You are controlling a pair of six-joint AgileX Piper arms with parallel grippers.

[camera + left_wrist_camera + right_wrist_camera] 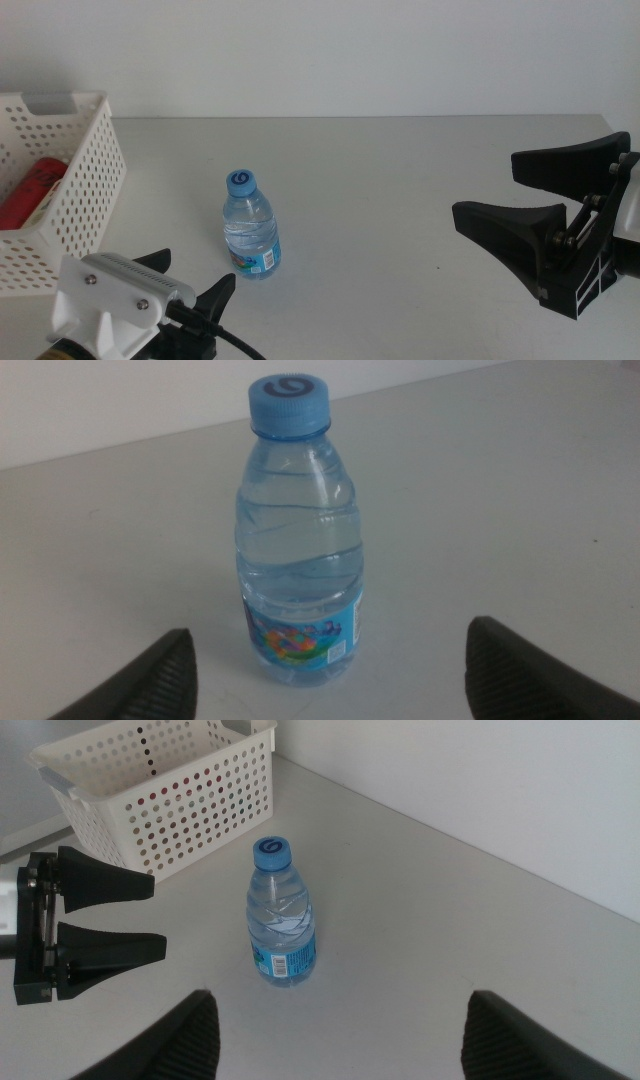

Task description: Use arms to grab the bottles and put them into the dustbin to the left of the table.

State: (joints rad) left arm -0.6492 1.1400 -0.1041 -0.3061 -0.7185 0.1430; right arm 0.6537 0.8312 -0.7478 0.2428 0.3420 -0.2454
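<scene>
Your left pincer (190, 290), jaws spread wide, lines up on the water bottle (251, 225) standing upright mid-surface (400, 180), near the dustbin (90, 180), where a red can (30, 190) already lies. Your right pincer (530, 215) waits at the far side, jaws also apart. The risk: a jaw tip clipping the light bottle could tip it and send it rolling beyond reach.

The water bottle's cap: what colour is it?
Blue; the water bottle's cap shows best in the left wrist view.
</scene>
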